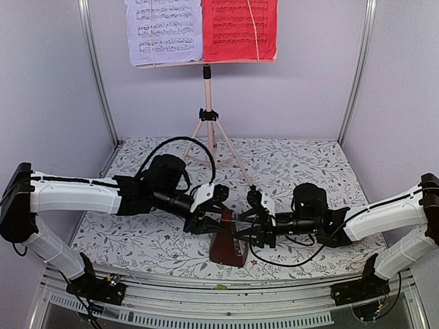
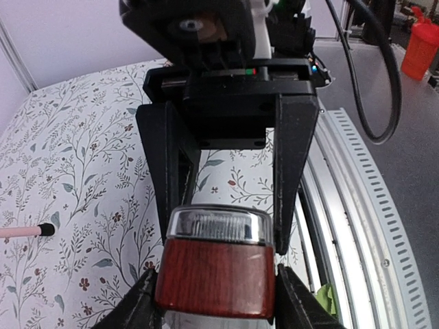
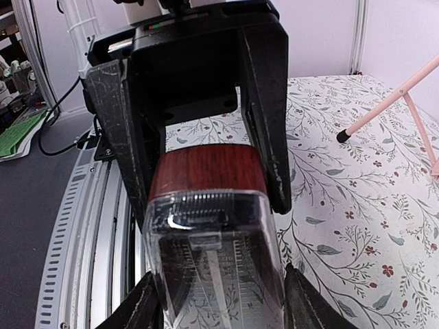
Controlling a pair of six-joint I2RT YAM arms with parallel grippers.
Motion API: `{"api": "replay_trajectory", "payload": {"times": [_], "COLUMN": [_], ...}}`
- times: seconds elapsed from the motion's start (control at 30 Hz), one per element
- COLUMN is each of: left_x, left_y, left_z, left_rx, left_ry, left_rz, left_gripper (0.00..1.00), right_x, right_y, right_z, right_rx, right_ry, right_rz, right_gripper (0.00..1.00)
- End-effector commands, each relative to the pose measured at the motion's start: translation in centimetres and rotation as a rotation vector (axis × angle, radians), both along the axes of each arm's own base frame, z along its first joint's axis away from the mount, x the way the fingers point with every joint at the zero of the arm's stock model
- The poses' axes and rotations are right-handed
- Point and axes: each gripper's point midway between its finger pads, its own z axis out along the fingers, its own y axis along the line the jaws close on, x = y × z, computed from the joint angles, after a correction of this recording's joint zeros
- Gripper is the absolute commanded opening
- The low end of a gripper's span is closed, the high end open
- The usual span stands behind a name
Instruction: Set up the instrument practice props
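Note:
The dark brown pyramid metronome (image 1: 228, 248) stands upright at the near middle of the floral cloth. My left gripper (image 1: 214, 221) comes in from the left, shut on its wooden body (image 2: 216, 274). From the right, my right gripper (image 1: 241, 232) has its fingers pressed on both sides of the metronome's clear front cover (image 3: 216, 267). The pink tripod music stand (image 1: 208, 116) stands at the back. Its desk carries a lilac sheet (image 1: 164, 31) and a red sheet (image 1: 240, 29) of printed music.
A stand leg with a black foot (image 3: 343, 135) reaches the cloth just behind the grippers. The metal rail (image 1: 226, 291) runs along the table's near edge, close to the metronome. White booth posts (image 1: 96, 75) frame the back. An orange container (image 2: 420, 41) sits off the table.

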Motion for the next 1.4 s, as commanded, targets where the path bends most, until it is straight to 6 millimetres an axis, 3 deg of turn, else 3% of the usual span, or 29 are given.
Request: {"api": "replay_trajectory", "payload": {"times": [0.0,0.43,0.67,0.87,1.0,1.17,1.37], "left_x": [1.1,1.2,2.2,2.7,2.9,3.2,3.1], "left_y": [1.9,2.0,1.3,0.7,0.4,0.0,-0.4], "left_z": [-2.1,-1.2,0.2,1.0,1.4,1.8,2.4], "left_rx": [0.086,0.083,0.037,-0.005,-0.023,-0.034,-0.051], "left_ry": [0.005,-0.017,-0.009,-0.026,-0.044,-0.043,-0.059], "left_rz": [0.069,0.071,0.125,0.136,0.134,0.144,0.151], "left_gripper": [0.00,0.00,0.00,0.00,0.02,0.25,0.45], "right_x": [0.1,0.5,2.5,5.9,8.7,11.3,12.8], "right_y": [-1.0,-1.0,-1.8,-4.8,-8.3,-13.1,-16.3], "right_z": [0.6,1.2,4.1,3.5,3.3,2.3,0.8], "right_rx": [0.028,0.052,0.088,-0.005,-0.048,-0.068,-0.090], "right_ry": [0.019,0.026,0.063,0.159,0.248,0.391,0.467], "right_rz": [-0.003,-0.018,-0.131,-0.370,-0.585,-0.835,-1.011], "right_gripper": [0.14,0.11,0.12,0.13,0.12,0.18,0.18]}}
